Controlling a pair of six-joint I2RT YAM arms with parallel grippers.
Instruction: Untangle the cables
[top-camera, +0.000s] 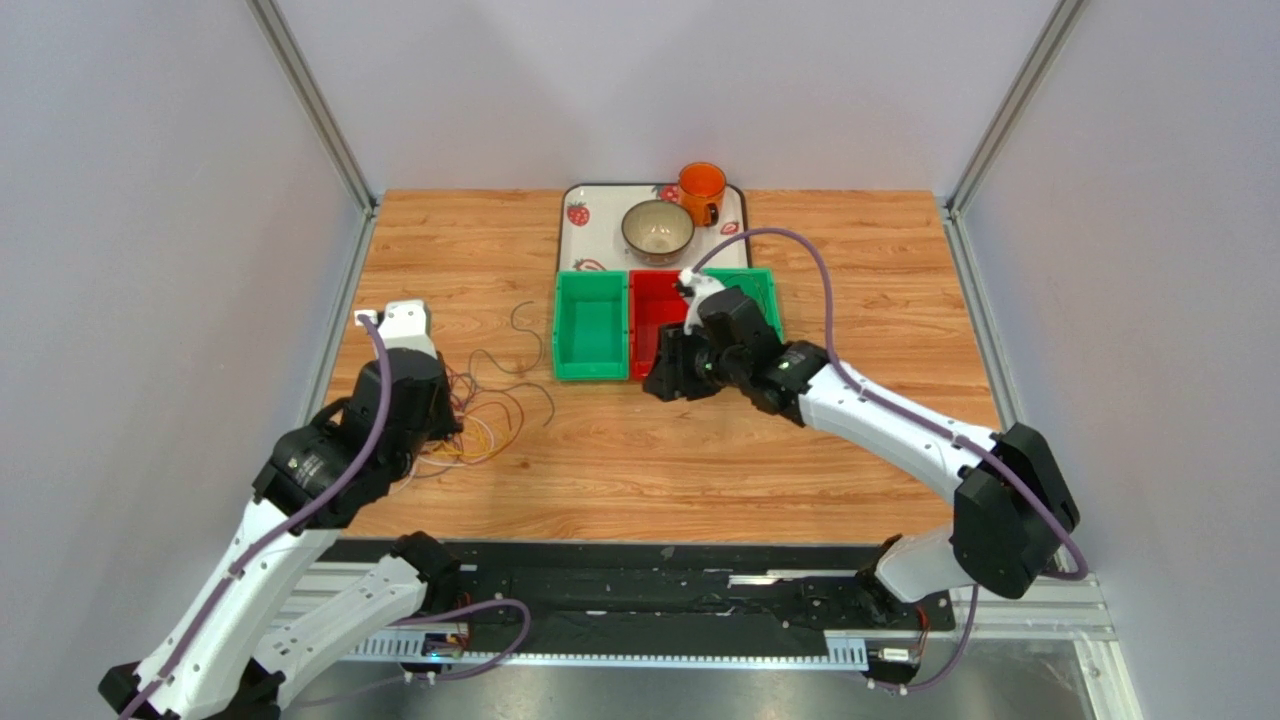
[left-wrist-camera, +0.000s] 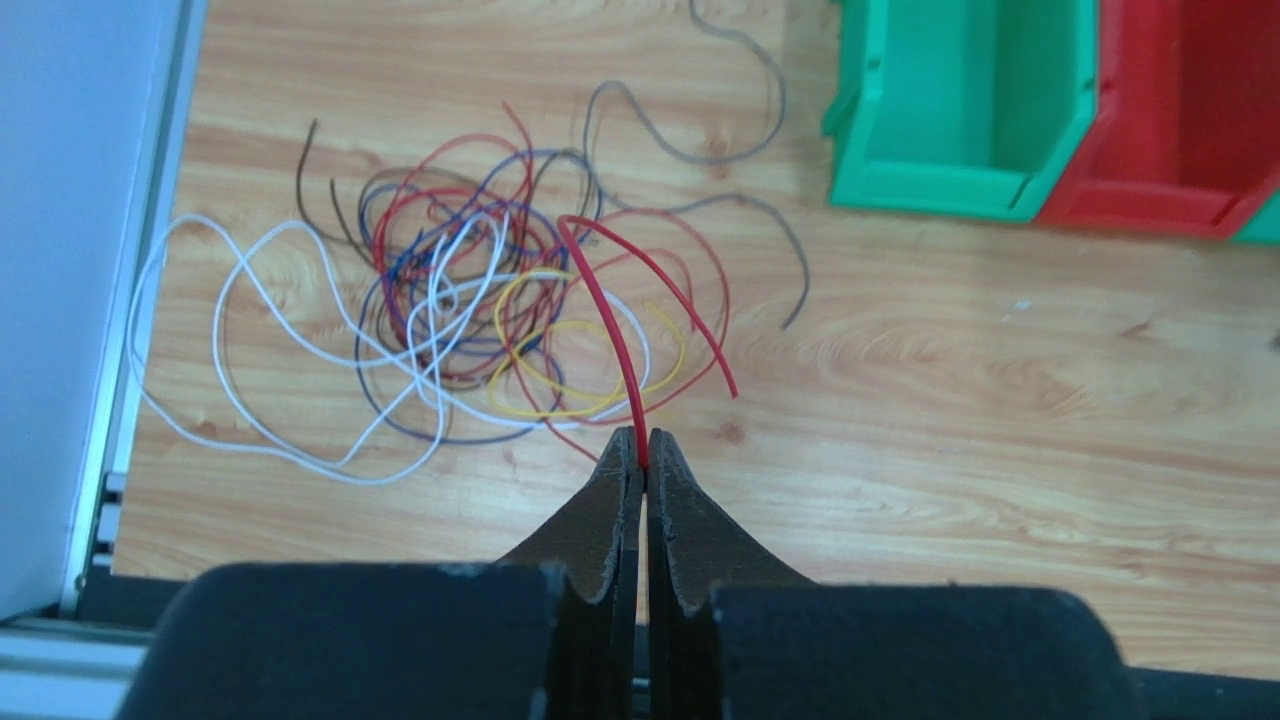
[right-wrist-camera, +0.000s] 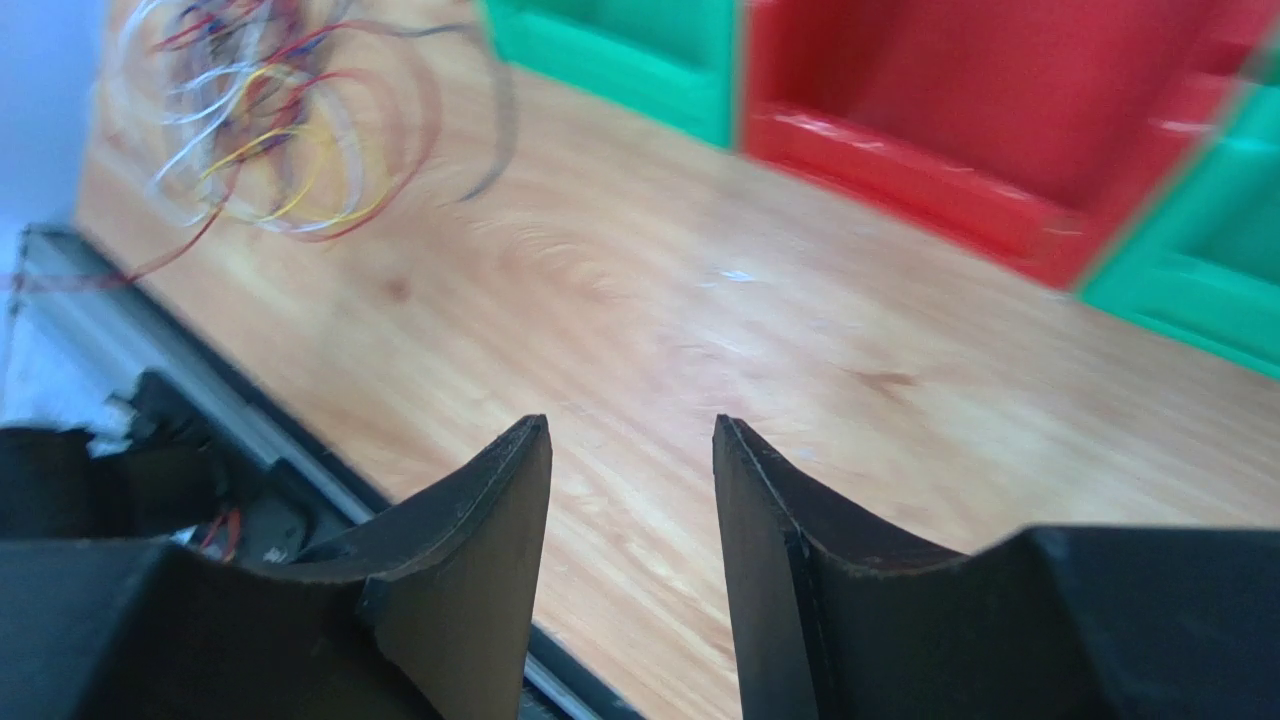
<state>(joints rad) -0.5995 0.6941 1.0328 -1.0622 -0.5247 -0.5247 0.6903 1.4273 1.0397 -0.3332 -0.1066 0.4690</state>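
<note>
The cables (left-wrist-camera: 451, 300) lie in a tangled bundle of red, white, yellow, blue and dark wires on the wooden table, also seen in the top view (top-camera: 489, 413). My left gripper (left-wrist-camera: 643, 443) is shut on a red cable (left-wrist-camera: 601, 293) that arcs up from the bundle's right side. In the top view the left gripper (top-camera: 448, 425) sits at the bundle's left edge. My right gripper (right-wrist-camera: 631, 435) is open and empty above bare table, in front of the bins (top-camera: 657, 387). The bundle shows blurred at that view's upper left (right-wrist-camera: 286, 120).
A green bin (top-camera: 591, 327), a red bin (top-camera: 655, 315) and another green bin (top-camera: 759, 293) stand mid-table. Behind them a tray (top-camera: 594, 203) holds a bowl (top-camera: 658, 230) and an orange mug (top-camera: 700, 191). A loose grey cable (left-wrist-camera: 721, 135) lies beside the bundle.
</note>
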